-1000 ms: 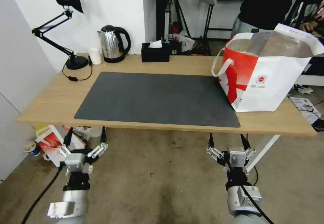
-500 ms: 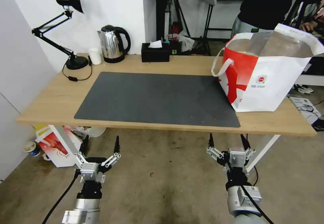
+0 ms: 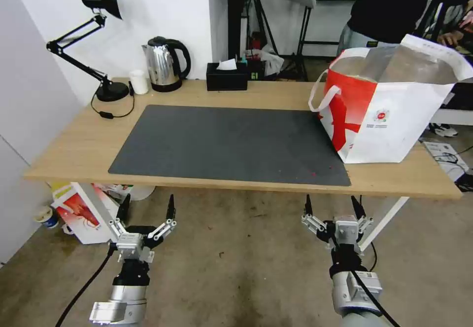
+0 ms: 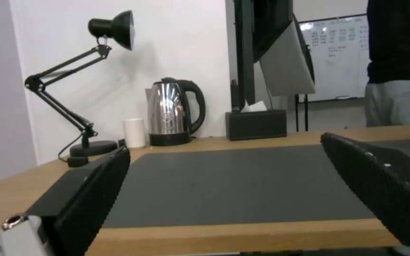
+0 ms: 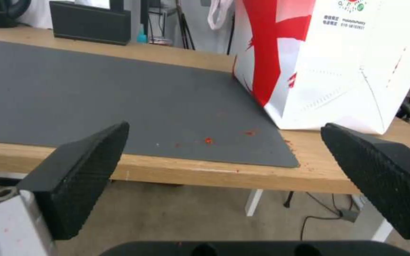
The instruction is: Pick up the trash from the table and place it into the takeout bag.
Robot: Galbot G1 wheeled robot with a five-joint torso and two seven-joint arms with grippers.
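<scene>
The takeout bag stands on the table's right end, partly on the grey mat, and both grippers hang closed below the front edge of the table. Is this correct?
Not quite: the grippers are open, not closed. The head view shows the left gripper and right gripper below the table edge with fingers spread, and each wrist view shows its own pads wide apart. The rest holds: the bag stands at the right end, partly on the mat.

1. Light wood worktop (image 3: 79,144), smooth, matt.
2. Dark-grey mat (image 3: 231,142), matt, finely grained.
3. Glossy white-and-red takeout bag (image 3: 389,120), silvery foil lining.
4. Polished steel kettle (image 3: 165,65), black plastic handle.
5. Left gripper (image 3: 146,206) and right gripper (image 3: 331,204): bare metal frames, black textured rubbery pads (image 5: 79,170).
6. Rough, stained concrete floor (image 3: 236,268).
</scene>
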